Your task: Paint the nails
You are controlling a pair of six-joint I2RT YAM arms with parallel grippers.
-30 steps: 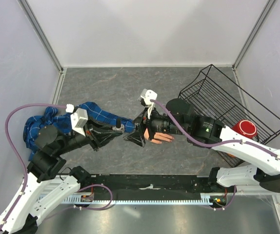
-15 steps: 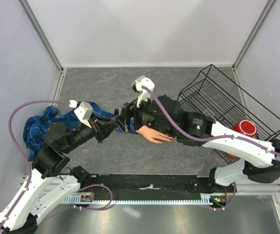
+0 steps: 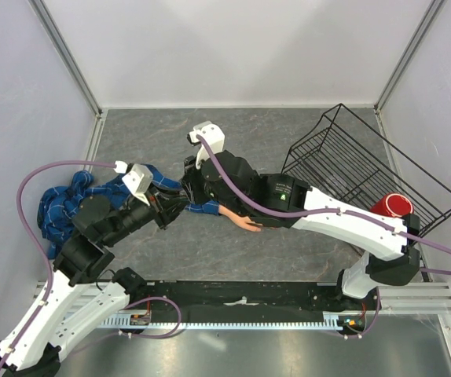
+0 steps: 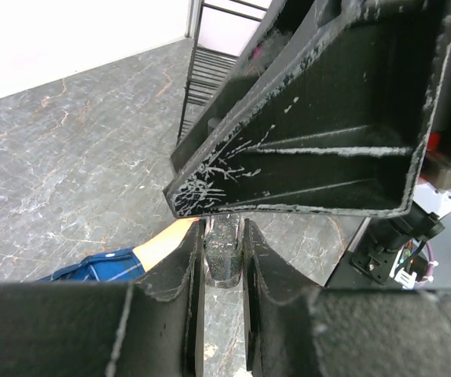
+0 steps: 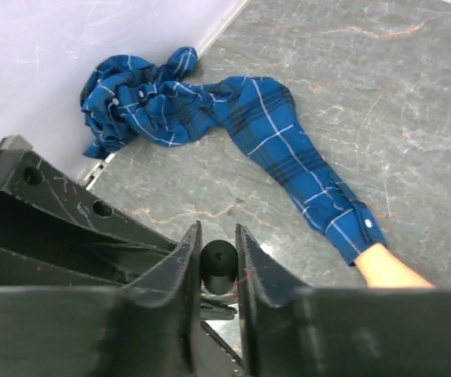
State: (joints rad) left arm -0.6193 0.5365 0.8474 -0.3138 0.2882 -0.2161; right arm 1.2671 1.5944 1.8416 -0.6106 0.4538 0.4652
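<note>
A pale peach mannequin hand [image 3: 243, 222] lies on the table at the end of a blue plaid sleeve [image 3: 59, 206]. Its nails are too small to make out, and the right arm covers part of the fingers. My left gripper [image 4: 224, 236] is shut on a small dark bottle [image 4: 225, 255] and holds it just left of the wrist [image 4: 165, 241]. My right gripper [image 5: 218, 245] meets it from the other side. Its fingers press both sides of the bottle's black cap [image 5: 218, 264]. In the top view the two grippers [image 3: 183, 196] touch nose to nose above the cuff.
A black wire basket [image 3: 357, 159] stands at the right, with a red cup [image 3: 395, 206] inside it under the right forearm. The crumpled sleeve [image 5: 143, 106] bunches against the left wall. Grey walls close in the table on three sides.
The right arm has swung left from over the mannequin hand to the left gripper, and its jaws have closed from wide open onto the bottle's cap. The left gripper has shifted slightly up and left.
</note>
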